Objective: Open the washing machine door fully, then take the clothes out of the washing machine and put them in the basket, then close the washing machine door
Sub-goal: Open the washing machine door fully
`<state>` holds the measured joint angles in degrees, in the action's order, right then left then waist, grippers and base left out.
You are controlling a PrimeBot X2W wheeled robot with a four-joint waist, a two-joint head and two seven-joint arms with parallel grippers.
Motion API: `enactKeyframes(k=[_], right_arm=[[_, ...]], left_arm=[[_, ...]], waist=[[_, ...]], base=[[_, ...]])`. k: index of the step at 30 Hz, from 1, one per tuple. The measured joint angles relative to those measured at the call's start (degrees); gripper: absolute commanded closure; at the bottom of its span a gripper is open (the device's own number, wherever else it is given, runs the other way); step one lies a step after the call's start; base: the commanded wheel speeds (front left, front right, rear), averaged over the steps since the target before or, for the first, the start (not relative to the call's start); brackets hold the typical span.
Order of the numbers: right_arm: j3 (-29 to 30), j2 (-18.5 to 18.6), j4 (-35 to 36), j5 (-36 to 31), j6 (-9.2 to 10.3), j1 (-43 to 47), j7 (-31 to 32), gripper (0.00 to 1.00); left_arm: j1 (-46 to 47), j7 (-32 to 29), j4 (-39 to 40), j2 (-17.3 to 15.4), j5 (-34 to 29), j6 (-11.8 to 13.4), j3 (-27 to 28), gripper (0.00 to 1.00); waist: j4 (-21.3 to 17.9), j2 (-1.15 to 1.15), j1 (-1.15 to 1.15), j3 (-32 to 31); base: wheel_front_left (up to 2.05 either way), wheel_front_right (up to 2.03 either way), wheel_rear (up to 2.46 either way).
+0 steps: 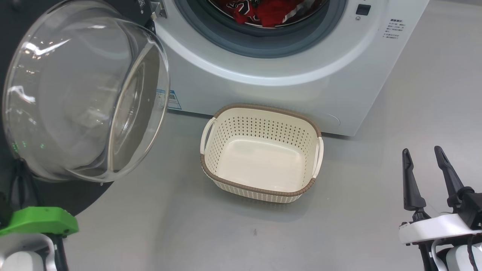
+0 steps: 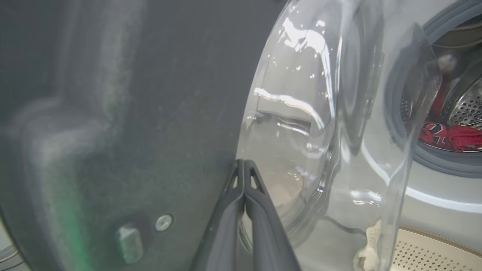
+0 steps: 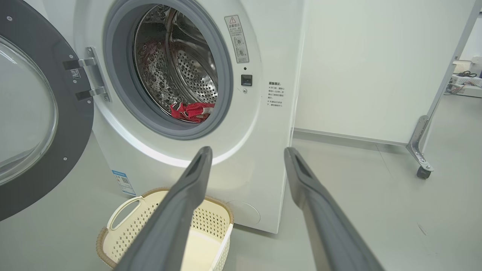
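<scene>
Washing machine door (image 1: 86, 90) swung wide open, left of washing machine (image 1: 282, 86), glass bowl bulging toward camera. Left gripper (image 2: 244, 162): jaws pressed together, holding nothing, tips at edge where dark door frame meets glass; contact unclear. Right gripper (image 1: 421, 150): jaws spread wide, holding nothing, above floor (image 1: 376, 210), right of basket (image 1: 263, 109). Red clothes (image 3: 190, 111) low inside drum (image 3: 188, 71). Basket on floor, just before machine front.
</scene>
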<state>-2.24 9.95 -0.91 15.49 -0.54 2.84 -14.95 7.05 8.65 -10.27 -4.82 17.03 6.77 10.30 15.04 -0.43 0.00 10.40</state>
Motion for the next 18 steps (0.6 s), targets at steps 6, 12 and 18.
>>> enactKeyframes(k=[6, 12, 18], right_arm=[[0.0, -0.1, 0.0, 0.0, 0.00, -0.1, 0.0, 0.00], [0.0, -0.1, 0.0, 0.0, 0.00, -0.1, 0.0, 0.00], [0.1, -0.1, 0.0, 0.0, -0.10, -0.1, 0.0, 0.00]], left_arm=[[1.7, 0.1, -2.4, -1.1, 0.0, 0.0, 1.4, 1.00], [2.4, 1.1, -3.5, -1.1, 0.0, 0.0, 1.6, 1.00], [2.4, 2.8, -3.5, -0.3, 0.0, 0.0, 0.8, 1.00]], waist=[[-0.3, 0.00, 0.00, 0.2], [-0.6, 0.00, 0.00, 0.3], [-0.8, 0.00, 0.00, 0.4]], base=[[0.00, 0.00, 0.00], [0.00, 0.00, 0.00], [0.00, 0.00, 0.00]])
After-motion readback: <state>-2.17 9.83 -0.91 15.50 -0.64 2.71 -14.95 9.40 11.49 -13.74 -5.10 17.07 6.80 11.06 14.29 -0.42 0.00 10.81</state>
